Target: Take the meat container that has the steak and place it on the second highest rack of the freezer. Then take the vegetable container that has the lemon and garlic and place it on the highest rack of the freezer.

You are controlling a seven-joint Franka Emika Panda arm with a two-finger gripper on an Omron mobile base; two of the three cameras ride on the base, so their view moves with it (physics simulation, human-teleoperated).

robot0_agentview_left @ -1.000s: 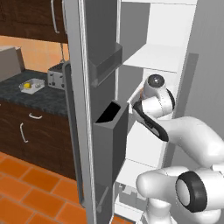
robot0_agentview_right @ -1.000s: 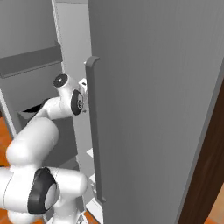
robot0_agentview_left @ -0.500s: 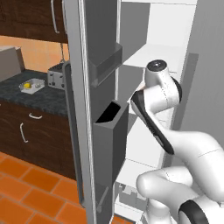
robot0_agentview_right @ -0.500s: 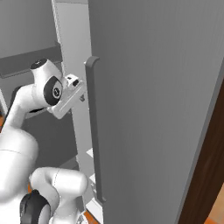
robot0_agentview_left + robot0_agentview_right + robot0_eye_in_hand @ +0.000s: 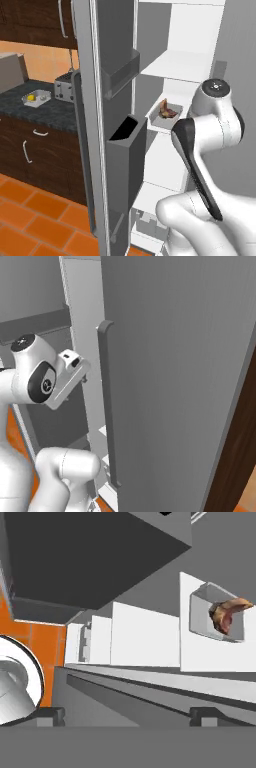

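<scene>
The freezer (image 5: 150, 30) stands with its left door open. The white meat container (image 5: 166, 112) with the brown-red steak (image 5: 168, 109) rests on the second highest rack (image 5: 161, 128), under the highest rack (image 5: 182, 65). In the hand view the container (image 5: 202, 614) and the steak (image 5: 227, 611) lie at the upper right, well away from my gripper (image 5: 127, 716), which is open and holds nothing. My gripper (image 5: 84, 375) hangs just outside the shelves. On the counter at far left sits the vegetable container (image 5: 37, 99) with the lemon (image 5: 31, 98); the garlic is too small to make out.
Grey door bins (image 5: 125, 155) jut from the open left door toward the shelves. The right freezer door (image 5: 175, 356), shut, has a long handle (image 5: 107, 406). A toaster (image 5: 62, 89) stands on the dark counter (image 5: 50, 112). Orange tiles (image 5: 35, 220) cover the floor.
My arm has drawn back from the shelves and lifted, uncovering the meat container, which stays on the second highest rack.
</scene>
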